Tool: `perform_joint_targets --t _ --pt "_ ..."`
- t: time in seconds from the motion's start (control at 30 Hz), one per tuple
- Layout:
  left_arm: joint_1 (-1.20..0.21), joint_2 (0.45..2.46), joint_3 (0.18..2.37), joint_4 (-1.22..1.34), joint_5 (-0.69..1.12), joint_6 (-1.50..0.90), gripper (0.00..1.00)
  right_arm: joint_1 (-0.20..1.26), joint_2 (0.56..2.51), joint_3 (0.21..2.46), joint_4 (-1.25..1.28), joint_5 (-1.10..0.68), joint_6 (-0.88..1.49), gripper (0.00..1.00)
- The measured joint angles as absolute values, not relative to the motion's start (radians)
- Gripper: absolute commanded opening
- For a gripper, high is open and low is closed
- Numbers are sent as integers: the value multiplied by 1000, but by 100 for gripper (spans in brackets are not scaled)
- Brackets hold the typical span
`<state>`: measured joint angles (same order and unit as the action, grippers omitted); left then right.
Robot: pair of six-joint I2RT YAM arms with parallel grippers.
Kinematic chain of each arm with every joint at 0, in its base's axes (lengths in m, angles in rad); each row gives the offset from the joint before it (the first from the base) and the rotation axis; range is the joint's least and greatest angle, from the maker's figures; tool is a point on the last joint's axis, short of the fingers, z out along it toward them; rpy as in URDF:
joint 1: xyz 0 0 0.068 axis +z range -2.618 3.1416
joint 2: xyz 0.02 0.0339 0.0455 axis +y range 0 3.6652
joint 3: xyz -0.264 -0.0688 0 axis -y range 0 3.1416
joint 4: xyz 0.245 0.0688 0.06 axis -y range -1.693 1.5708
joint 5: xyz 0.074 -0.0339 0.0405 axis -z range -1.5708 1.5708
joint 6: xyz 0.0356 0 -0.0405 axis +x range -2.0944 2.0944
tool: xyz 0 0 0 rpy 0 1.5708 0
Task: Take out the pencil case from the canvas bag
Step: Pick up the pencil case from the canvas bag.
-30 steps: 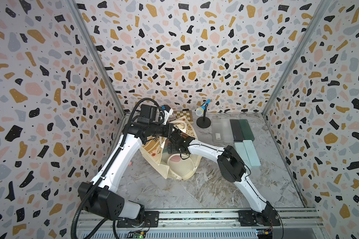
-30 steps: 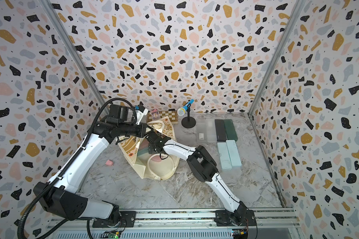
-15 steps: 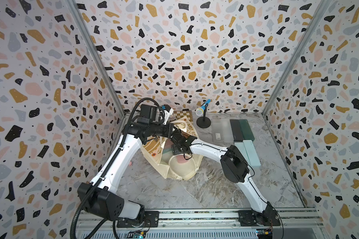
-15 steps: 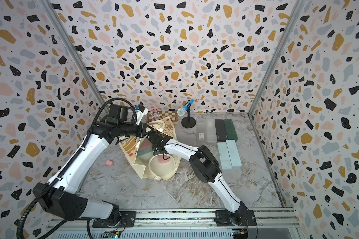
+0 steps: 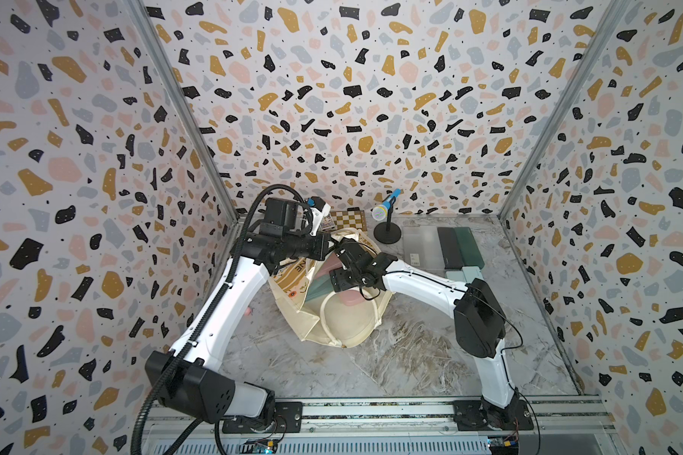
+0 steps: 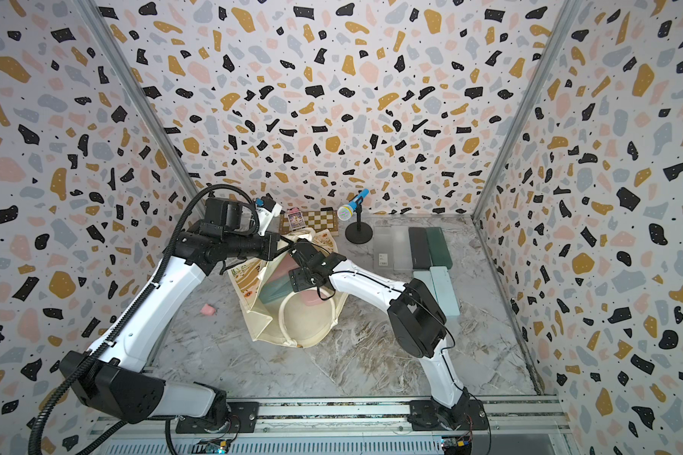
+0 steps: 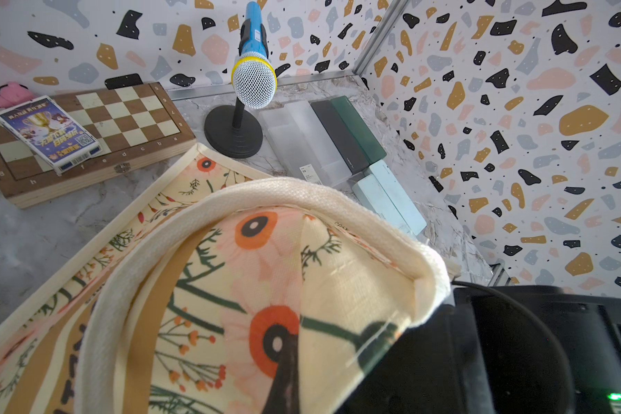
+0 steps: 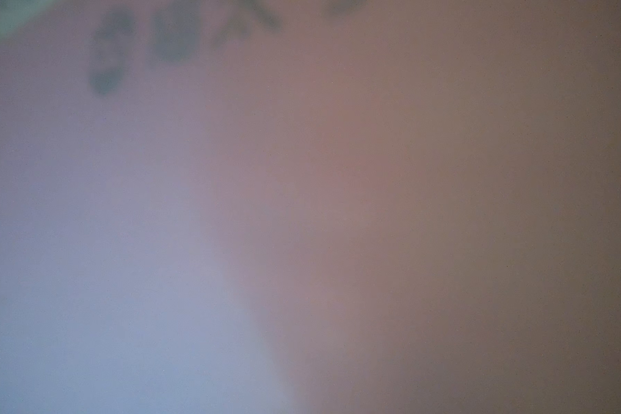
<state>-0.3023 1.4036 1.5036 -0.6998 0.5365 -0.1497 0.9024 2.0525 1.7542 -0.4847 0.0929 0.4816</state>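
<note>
Right elbow swinging outward since the earlier frame; right gripper [image 5: 347, 255] working inside the canvas bag [image 5: 348, 335] mouth.
Left gripper [image 5: 328, 246] pinching shut on the bag rim, holding it up. Right jaws buried, opening unreadable; right wrist view showing only pink-blue blur. Pink pencil case [image 5: 351, 299] lying inside the bag, half hidden under the wrist.

White arms [image 5: 229, 303], black joints [image 5: 478, 319], corrugated black cable [image 5: 248, 219]
</note>
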Motion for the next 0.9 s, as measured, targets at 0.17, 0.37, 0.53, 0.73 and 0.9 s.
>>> perform_joint_targets --t 0.17,0.37,0.53,0.73,0.9 --pt "-304 1401 1504 -708 537 -150 0 903 2031 1731 -490 108 508 73" --pt "-312 1401 1504 -725 537 -150 0 902 1993 1695 -509 152 544 73" --pt "-313 1401 1504 -725 529 -150 0 902 1959 1685 -529 157 553 73" --pt "-316 1401 1504 -736 505 -158 0 902 1887 1561 -517 157 566 73" --pt "-317 1401 1504 -740 485 -173 0 908 1860 1470 -474 164 581 73"
